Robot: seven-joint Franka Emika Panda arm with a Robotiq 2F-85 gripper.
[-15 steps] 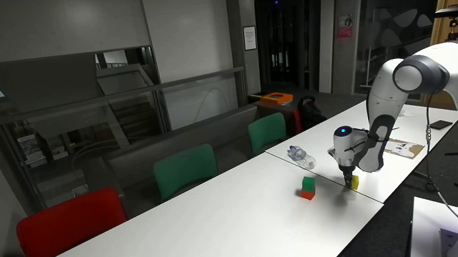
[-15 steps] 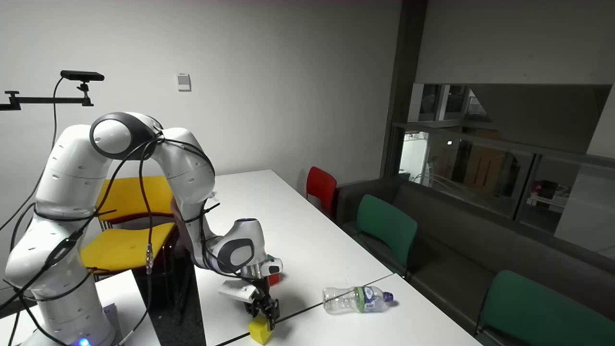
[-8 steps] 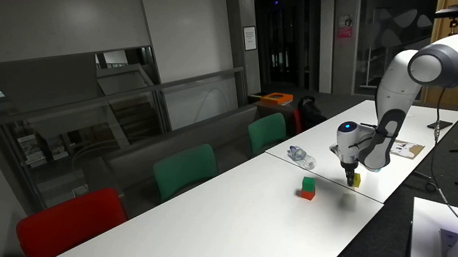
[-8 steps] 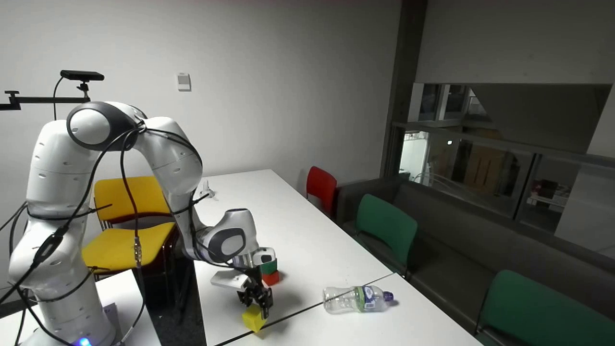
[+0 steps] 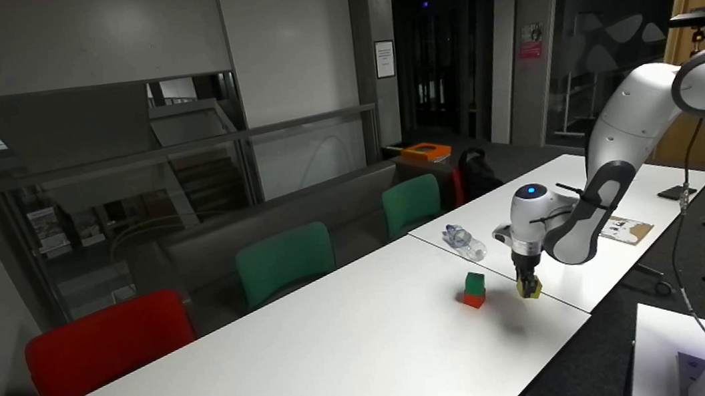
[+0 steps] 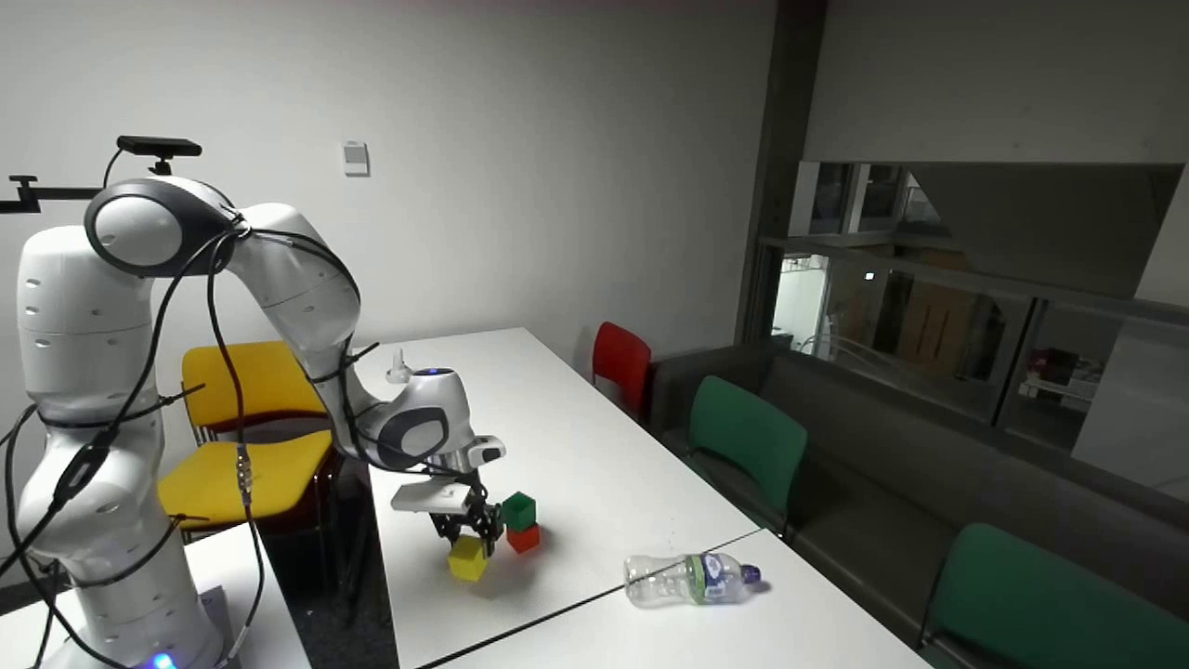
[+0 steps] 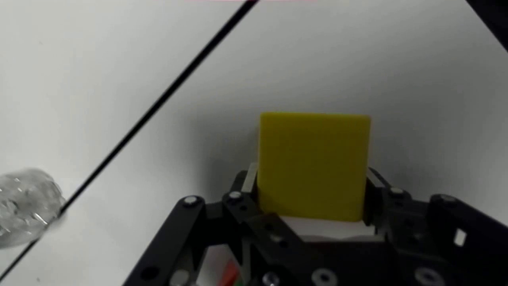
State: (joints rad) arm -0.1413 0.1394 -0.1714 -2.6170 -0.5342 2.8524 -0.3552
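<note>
The fingers (image 7: 249, 180) are clenched on the yellow cube (image 7: 313, 167), gripping its left and right sides in the wrist view. Whether its base touches the tabletop (image 6: 576, 446) is hard to tell. In an exterior view the cube is near the tabletop's left edge, and the white arm (image 6: 288, 279) reaches in across that edge. To the right of the fingers, room is tight: the green cube (image 6: 518, 511) rests on the red cube (image 6: 523, 538) just beside them, a small gap from the yellow one. In the wrist view the dark seam (image 7: 158, 104) slants past on the left, well apart from the cube. The transparent bottle (image 6: 692, 579) lies on its side across that seam. Far beyond the stack, a broad stretch of tabletop runs toward the wall (image 6: 557, 167), with the red chair (image 6: 621, 362) at its far right edge.
</note>
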